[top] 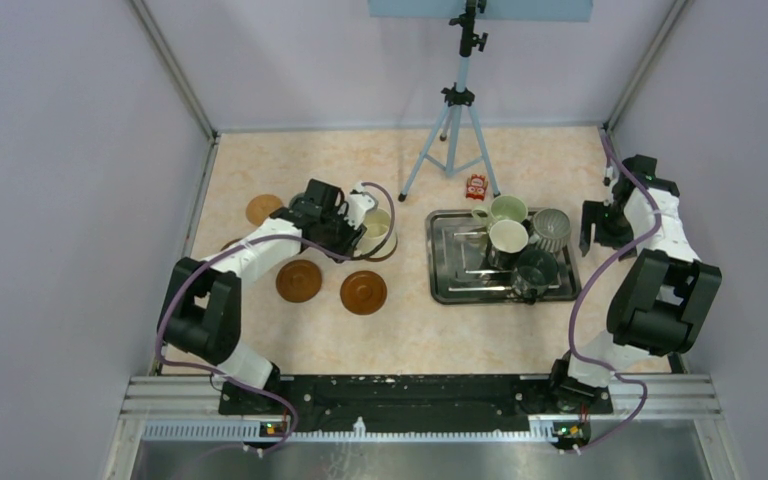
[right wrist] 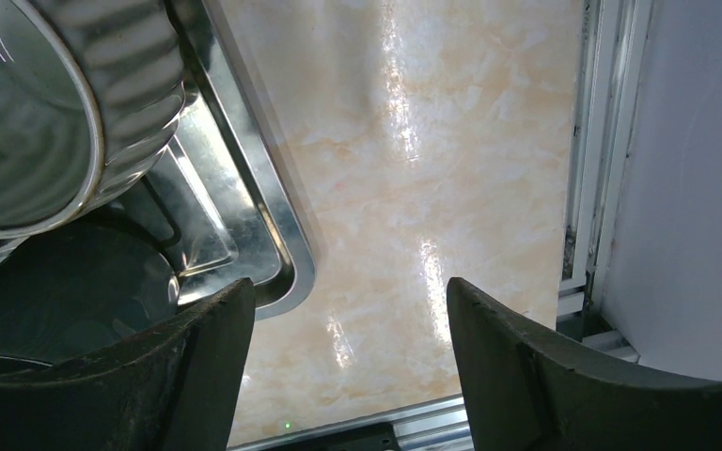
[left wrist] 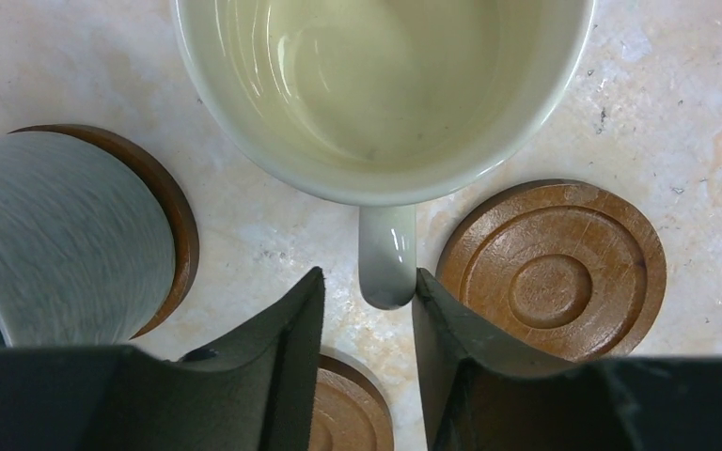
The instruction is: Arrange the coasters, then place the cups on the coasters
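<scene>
So, my left gripper (left wrist: 369,282) sits nose-on to cream mug (left wrist: 376,85), left side of table among coasters (left wrist: 553,272). Handle (left wrist: 387,254) points straight back between jaws. Jaws partly spread, sliver of table showing one side, so no pinch yet, I reckon. Right gripper (right wrist: 348,310) spread, empty, off by tray (right wrist: 273,235). Left arm's job.

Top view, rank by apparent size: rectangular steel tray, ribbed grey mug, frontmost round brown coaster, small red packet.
1. rectangular steel tray
2. frontmost round brown coaster, ribbed grey mug: too close to rank
3. small red packet
</scene>
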Robot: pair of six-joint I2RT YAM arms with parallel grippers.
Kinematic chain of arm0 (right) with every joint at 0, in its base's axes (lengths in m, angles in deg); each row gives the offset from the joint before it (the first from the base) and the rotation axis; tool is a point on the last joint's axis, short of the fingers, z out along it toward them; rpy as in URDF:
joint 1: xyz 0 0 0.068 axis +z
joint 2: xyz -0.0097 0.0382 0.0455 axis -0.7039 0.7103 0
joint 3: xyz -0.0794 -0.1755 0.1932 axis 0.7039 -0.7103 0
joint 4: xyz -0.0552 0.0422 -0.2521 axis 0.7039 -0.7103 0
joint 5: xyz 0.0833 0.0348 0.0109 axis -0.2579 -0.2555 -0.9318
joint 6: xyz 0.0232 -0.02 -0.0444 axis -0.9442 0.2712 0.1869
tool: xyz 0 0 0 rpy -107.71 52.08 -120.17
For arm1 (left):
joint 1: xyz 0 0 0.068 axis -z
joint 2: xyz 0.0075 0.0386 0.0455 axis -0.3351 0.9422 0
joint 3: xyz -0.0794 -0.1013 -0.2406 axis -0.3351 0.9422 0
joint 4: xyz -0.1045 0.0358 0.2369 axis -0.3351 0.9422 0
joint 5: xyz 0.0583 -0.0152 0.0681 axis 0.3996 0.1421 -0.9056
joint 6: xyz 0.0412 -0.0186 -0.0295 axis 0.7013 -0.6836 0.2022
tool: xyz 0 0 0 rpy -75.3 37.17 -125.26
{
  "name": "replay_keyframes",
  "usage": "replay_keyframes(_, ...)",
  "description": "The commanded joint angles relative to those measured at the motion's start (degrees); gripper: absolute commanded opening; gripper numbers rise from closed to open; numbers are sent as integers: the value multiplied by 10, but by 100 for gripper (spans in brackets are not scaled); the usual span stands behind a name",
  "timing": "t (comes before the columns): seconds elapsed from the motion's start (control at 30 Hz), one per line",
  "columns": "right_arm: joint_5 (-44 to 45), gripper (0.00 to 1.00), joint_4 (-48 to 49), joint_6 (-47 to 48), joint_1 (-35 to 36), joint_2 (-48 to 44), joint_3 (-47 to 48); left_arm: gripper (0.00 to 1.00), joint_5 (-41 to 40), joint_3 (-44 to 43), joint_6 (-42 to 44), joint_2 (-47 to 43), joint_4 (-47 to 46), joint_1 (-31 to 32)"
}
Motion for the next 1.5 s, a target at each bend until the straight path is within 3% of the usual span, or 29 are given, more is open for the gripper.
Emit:
replay_keyframes(0.0,7,74,7,-1,-3,-29,-3,42,-23,10,-19,-2,-46,4)
replay_keyframes(0.2,8,74,8,-2,-3,-28,-2,29,-37,13,-31,-2,-48,5)
replay_keyframes(0.57,7,74,9,0,-3,-20,3,26,-36,4,-30,-17,-34,6)
replay_keyframes(0.73,7,74,10,2,-3,-19,3,55,-26,-12,-28,-20,-5,7)
replay_keyframes(0.9,0,75,7,7,-3,-17,12,75,-19,-61,-30,-26,48,6)
replay_keyframes(1.0,-12,77,4,14,-3,-16,21,97,-10,-99,-19,-40,72,6)
replay_keyframes(1.2,-70,85,-7,48,-3,-24,47,99,47,-189,3,-52,91,6)
replay_keyframes(1.3,-92,90,5,53,-3,-40,53,99,68,-208,-43,-54,53,6)
replay_keyframes(1.4,-111,92,6,62,-3,-48,63,99,167,-234,-13,-37,65,9)
replay_keyframes(1.47,-128,92,-1,65,-3,-47,70,99,118,-266,-26,3,87,43)
